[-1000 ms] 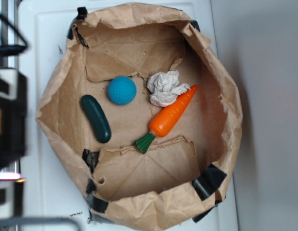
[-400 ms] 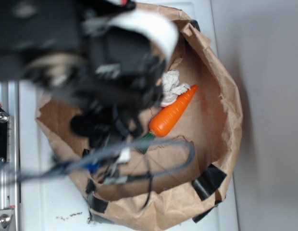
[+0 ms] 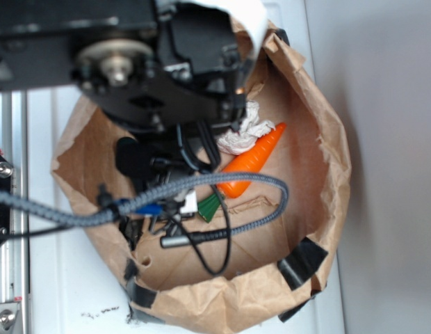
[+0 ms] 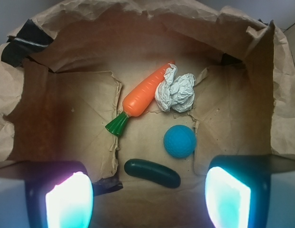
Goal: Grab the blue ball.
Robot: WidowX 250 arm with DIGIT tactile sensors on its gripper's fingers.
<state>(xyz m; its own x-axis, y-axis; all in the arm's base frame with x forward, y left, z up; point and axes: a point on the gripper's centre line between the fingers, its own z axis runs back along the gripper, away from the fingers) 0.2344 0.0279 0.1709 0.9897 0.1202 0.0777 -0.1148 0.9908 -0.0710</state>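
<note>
Dimpled round blue ball (image 4: 180, 141) on creased paper bag (image 4: 62, 109), jaws apart

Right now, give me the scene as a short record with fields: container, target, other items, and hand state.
container: open brown paper bag, black tape at the rim
target: blue ball on the bag floor, not held
other items: orange carrot touching a crumpled white paper wad; dark green cucumber near the ball
hand: hand open above the bag, fingers apart, nothing between them
</note>
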